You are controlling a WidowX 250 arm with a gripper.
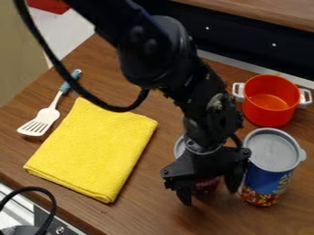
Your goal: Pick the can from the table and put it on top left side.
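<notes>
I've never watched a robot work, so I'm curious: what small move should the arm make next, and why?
Probably to close the gripper gently on the dark red can: its fingers look open, one on either side of the can. I'd avoid any sideways shift first, as the blue canister is close beside one finger.

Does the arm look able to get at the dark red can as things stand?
Probably yes: the end effector is low over the dark red can, fingers apart, with no visible obstacle between. The blue canister close beside one finger may leave little room there.
</notes>
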